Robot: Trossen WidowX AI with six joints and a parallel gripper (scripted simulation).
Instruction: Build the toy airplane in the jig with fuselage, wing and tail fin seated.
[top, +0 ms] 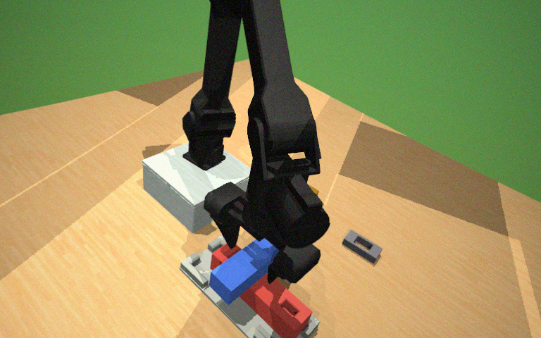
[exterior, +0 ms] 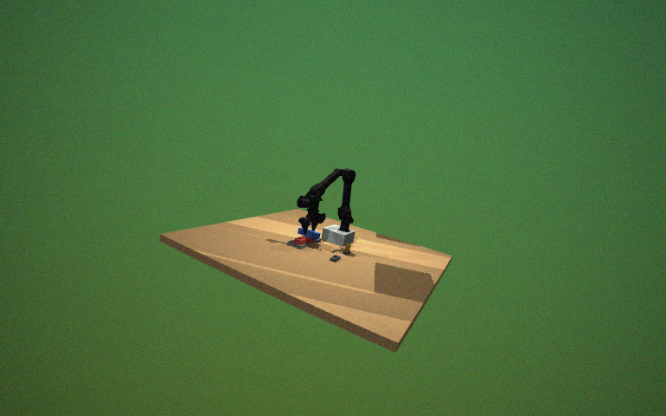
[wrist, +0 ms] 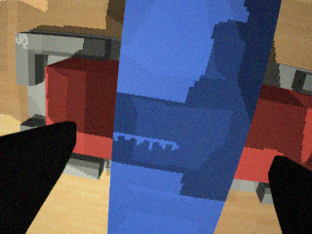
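The red fuselage (top: pixel 284 320) (exterior: pixel 300 240) (wrist: pixel 83 97) lies lengthwise in the grey cradle (top: pixel 235 313) (wrist: pixel 29 60), with an empty slot in its top at the near end in the top view. The blue wing (top: pixel 239 274) (exterior: pixel 309 234) (wrist: pixel 161 49) lies crosswise over the middle of the fuselage. Its tab and the socket under it are hidden, so I cannot tell whether it sits fully down. My gripper (top: pixel 251 263) (exterior: pixel 310 230) (wrist: pixel 175 150) is open, one finger on each side of the wing, with gaps between. The yellow tail fin (top: pixel 315 191) (exterior: pixel 347 248) stands on the table, mostly hidden behind the arm in the top view.
A dark grey slotted block (top: pixel 375 252) (exterior: pixel 335 257) lies on the table to the right of the cradle in the top view. The pale box (top: pixel 167 191) (exterior: pixel 338 235) under the arm's base stands behind the cradle.
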